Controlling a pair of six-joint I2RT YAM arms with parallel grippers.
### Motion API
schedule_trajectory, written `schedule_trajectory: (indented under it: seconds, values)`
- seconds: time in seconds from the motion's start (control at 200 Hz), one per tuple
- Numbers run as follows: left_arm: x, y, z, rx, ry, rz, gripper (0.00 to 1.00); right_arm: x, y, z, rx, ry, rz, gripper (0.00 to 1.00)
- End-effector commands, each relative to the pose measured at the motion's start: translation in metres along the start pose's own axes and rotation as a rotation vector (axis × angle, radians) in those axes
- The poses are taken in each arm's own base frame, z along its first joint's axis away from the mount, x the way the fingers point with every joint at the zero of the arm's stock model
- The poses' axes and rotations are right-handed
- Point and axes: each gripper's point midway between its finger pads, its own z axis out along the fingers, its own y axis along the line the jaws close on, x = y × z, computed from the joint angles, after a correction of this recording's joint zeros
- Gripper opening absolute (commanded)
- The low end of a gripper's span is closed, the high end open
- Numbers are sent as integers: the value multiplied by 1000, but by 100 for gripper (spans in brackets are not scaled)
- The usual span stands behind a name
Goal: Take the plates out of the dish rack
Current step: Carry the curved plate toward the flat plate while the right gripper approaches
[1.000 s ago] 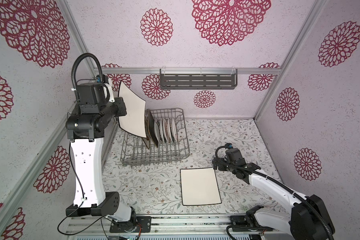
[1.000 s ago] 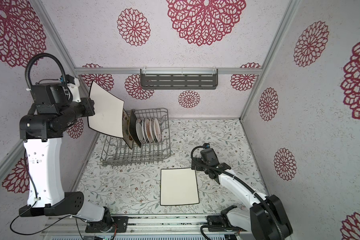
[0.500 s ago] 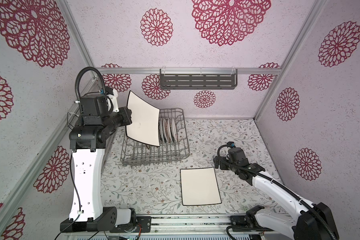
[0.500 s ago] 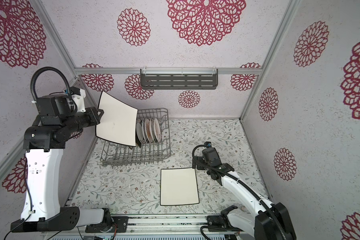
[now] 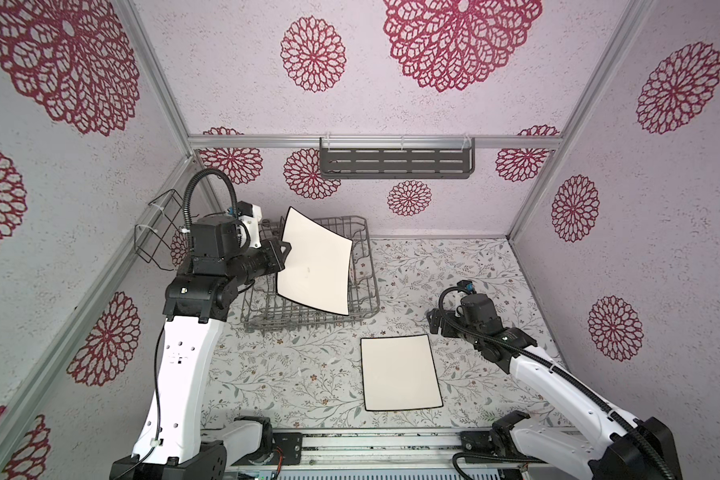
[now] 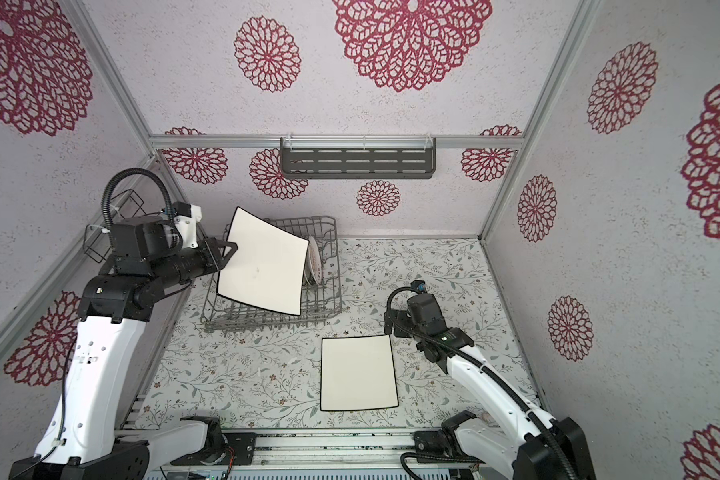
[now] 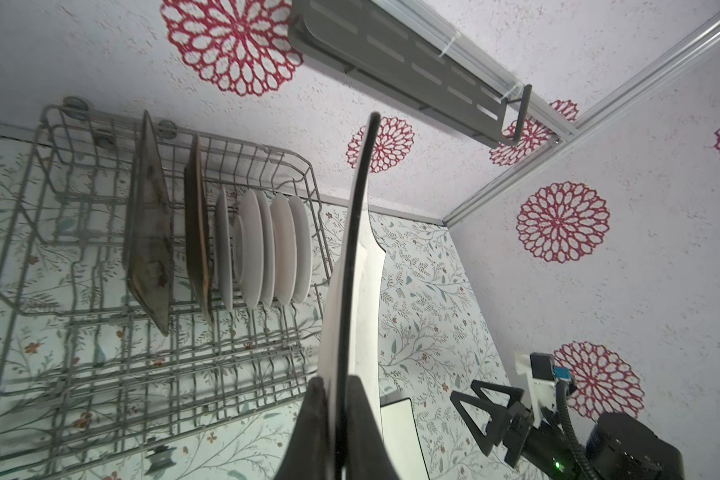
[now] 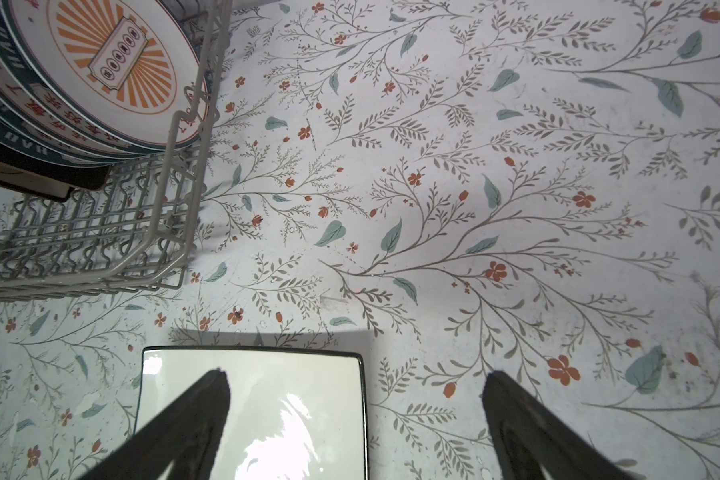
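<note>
Our left fingers clamp a white plate by its long edge. It tilts steeply above the rack, long axis near upright. Right fingers gape wide, empty, over the desk.

we see a lab robot cell: wallpapered panels in an aluminium frame, a floral table, two arms mounted on a rail at its edge.

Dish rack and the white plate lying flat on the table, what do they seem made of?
Dish rack: thin bent wire, probably coated metal, matte grey. White plate: likely glazed ceramic or melamine, glossy, with bright glare on its face and a black rim.
</note>
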Motion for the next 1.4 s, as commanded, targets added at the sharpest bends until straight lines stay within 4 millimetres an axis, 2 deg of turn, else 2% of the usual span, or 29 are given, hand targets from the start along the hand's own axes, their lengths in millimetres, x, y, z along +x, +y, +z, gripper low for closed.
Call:
schedule_trajectory:
  seconds: [0.0, 0.26, 0.485, 0.81, 0.961, 1.136, 1.396]
  values:
    - [-29, -48, -15, 178, -144, 36, 0, -14, 9, -10, -44, -34, 32, 99]
    - [0, -68, -2, 249, -111, -2, 0, -7, 13, -11, -87, -35, 62, 99]
    - [31, -77, 13, 284, -73, -52, 0, 3, 19, -10, -145, -29, 83, 99]
    - [60, -96, 25, 334, -61, -125, 0, 21, 20, -4, -210, -34, 153, 99]
    - [81, -96, 33, 332, -61, -180, 0, 23, 20, -6, -231, -52, 179, 99]
    - [97, -98, 39, 343, -80, -230, 0, 21, 21, -10, -238, -57, 182, 99]
    - [134, -110, 65, 365, -26, -288, 0, 28, 20, -14, -240, -34, 186, 99]
